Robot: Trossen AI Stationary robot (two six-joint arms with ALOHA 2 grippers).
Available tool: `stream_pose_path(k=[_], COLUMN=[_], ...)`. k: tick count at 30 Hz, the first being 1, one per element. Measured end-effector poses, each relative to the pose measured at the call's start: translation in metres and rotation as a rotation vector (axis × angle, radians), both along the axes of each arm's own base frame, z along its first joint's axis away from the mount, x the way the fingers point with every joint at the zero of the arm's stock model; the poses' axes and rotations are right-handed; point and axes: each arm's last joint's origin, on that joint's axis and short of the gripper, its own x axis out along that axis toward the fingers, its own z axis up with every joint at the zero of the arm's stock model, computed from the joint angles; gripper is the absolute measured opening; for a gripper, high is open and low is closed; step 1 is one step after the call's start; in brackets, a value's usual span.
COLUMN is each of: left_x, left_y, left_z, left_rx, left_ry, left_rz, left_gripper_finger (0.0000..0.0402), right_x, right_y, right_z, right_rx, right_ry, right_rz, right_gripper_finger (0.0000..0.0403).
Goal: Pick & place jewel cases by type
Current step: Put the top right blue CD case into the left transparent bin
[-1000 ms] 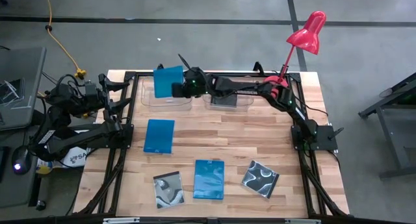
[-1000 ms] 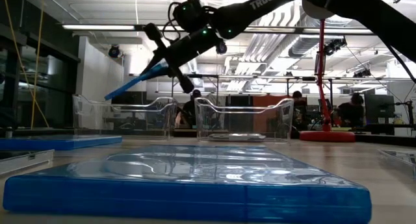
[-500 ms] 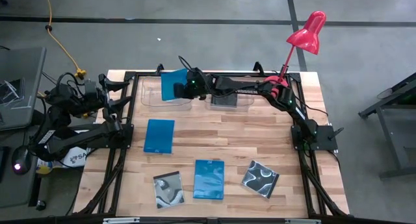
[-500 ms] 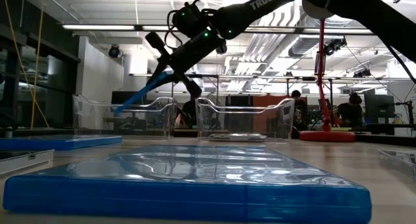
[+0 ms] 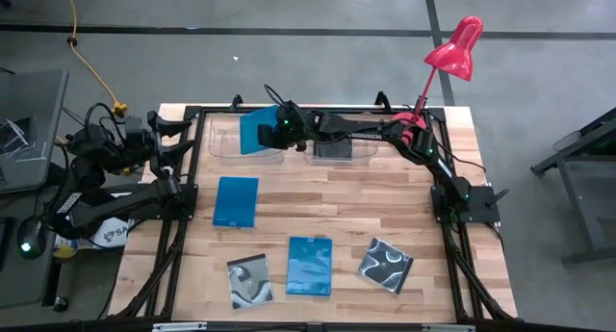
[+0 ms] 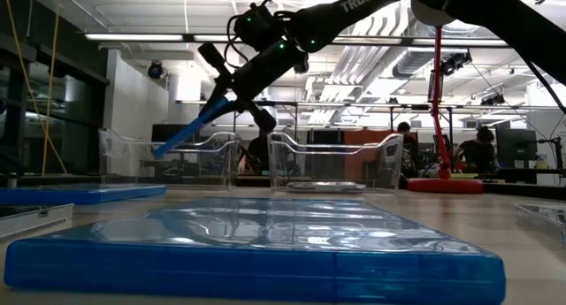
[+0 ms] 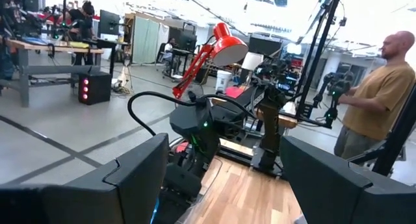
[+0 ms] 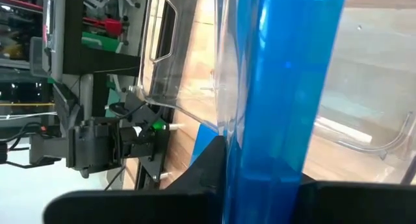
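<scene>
The left gripper (image 5: 176,138) waits at the table's far-left edge, jaws apart and empty. On the table a blue jewel case (image 5: 236,200) lies left of centre, a swirl-covered case (image 5: 249,279) near left, another blue case (image 5: 310,266) near centre, and a second swirl case (image 5: 386,265) near right. The right tub (image 5: 342,149) already holds one dark case; four remain. The right gripper (image 5: 274,132) is clamped on a tilted blue case (image 5: 254,130) over the left tub (image 5: 223,145).
</scene>
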Motion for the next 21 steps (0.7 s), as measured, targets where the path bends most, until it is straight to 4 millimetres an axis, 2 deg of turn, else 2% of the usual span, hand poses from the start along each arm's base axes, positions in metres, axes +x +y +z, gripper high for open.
stream_pose_path(k=[5,16,21], left_x=[0.0,0.0,0.0], left_y=[0.0,-0.0001,-0.0001], left_z=[0.0,0.0,0.0], left_rx=[-0.003,-0.002,0.001], left_ry=[-0.001,-0.001,0.0], left_rz=[-0.001,-0.005,-0.004], left_gripper_finger=[0.0291,0.0291,0.0291], right_x=[0.0012,0.0029,0.0056], right_y=[0.0001,-0.0007,-0.0024], right_z=[0.0018,0.0045,0.0095], right_rx=[-0.024,-0.062,-0.1], right_ry=[-0.021,-0.058,-0.119], right_rz=[0.023,0.066,0.082], right_gripper_finger=[0.0044,0.0137,0.0154])
